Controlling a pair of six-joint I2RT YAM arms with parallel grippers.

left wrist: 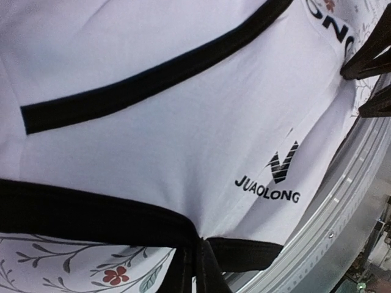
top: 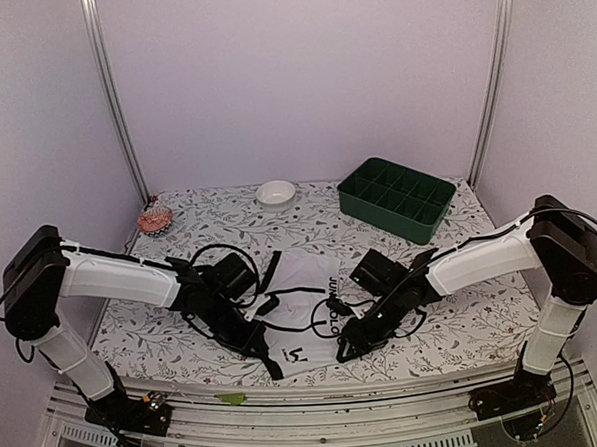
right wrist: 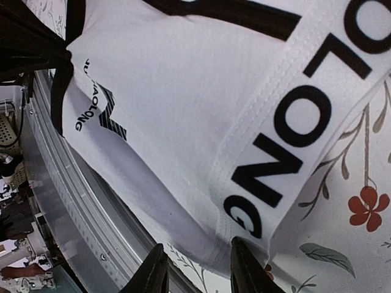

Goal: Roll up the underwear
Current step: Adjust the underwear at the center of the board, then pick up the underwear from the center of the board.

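Showing black "JUAOLONG" lettering, the underwear (left wrist: 183, 122) lies on floral cloth (left wrist: 61, 268).

Your left wrist view holds:
- underwear (left wrist: 153, 134): white fabric fills most of the view, crossed by a black stripe, with "JUAOLONG" printed under a striped V.
- left gripper (left wrist: 195, 259): bottom edge, fingers closed on the black hem.
- floral tablecloth (left wrist: 67, 265): bottom left.
- metal rail (left wrist: 345, 201): right.

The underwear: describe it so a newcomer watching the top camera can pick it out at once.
On the floral table, look at the middle of the near edge. The underwear lies there: white fabric with black trim and black lettering. Its one white neighbour on the table, a small round bowl, is rigid and stands at the far edge.
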